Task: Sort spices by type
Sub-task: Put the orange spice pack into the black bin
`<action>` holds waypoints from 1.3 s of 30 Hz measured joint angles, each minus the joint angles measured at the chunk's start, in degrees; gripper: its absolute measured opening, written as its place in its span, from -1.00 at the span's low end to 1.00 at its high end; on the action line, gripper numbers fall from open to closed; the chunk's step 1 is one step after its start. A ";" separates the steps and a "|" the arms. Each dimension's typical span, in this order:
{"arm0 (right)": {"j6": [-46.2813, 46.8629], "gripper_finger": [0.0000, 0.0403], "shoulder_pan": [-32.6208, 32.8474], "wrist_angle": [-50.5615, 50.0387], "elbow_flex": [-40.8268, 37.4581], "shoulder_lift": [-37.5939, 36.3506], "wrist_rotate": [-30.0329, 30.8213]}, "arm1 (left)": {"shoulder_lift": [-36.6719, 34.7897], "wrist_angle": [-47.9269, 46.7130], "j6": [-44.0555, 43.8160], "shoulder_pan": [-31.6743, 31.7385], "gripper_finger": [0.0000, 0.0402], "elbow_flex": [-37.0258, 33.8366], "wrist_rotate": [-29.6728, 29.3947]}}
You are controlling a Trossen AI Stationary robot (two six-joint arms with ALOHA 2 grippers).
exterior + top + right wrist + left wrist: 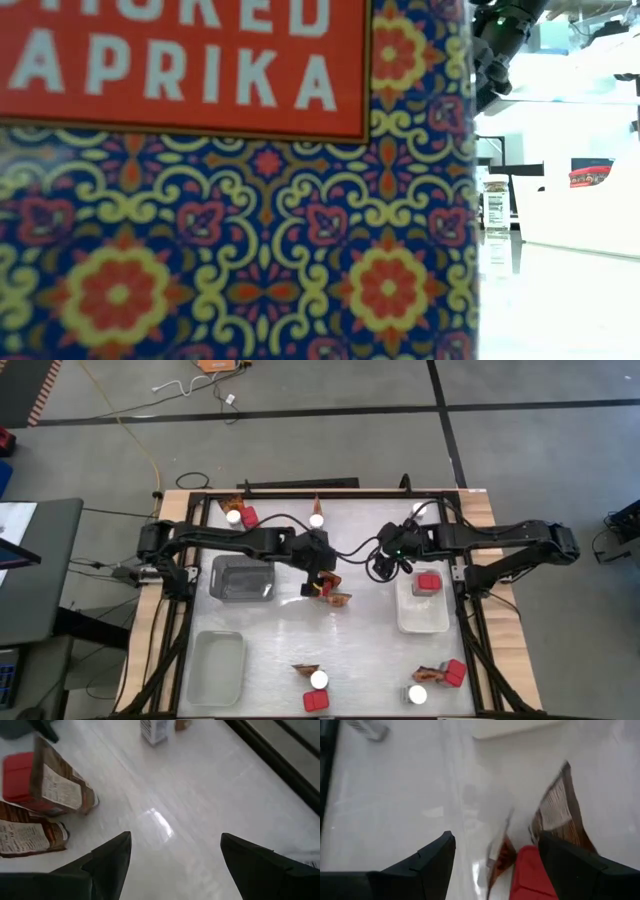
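A patterned box fills most of the low view, its red panel carrying white capitals that read "APRIKA" in full, with the cropped lower halves of letters above that appear to spell "SMOKED"; the wording sits over a blue, yellow and red tile pattern. Farther back on the tabletop, a small jar bears a white label with dark print too small to read. In the right wrist view, two crinkled orange-brown packets show white label panels with fine lines of print, none legible, and a jar shows an equally unreadable label. The packet in the left wrist view has a blurred label panel.
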 joint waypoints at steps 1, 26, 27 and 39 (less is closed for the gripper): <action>0.86 0.65 -0.16 -0.27 0.00 0.00 -0.01 | 0.45 -0.65 1.02 0.02 0.37 0.02 0.40; 16.05 0.65 4.64 -6.62 0.04 -8.70 0.62 | 4.39 -3.03 3.30 3.08 -0.25 -0.06 3.34; 16.38 0.65 4.91 -6.70 0.04 -9.40 0.65 | 4.34 -2.44 3.52 3.08 -0.28 0.00 2.51; 16.16 0.65 6.88 -6.80 0.07 -12.86 6.21 | 2.07 -4.87 -1.76 4.09 -0.98 -0.08 5.87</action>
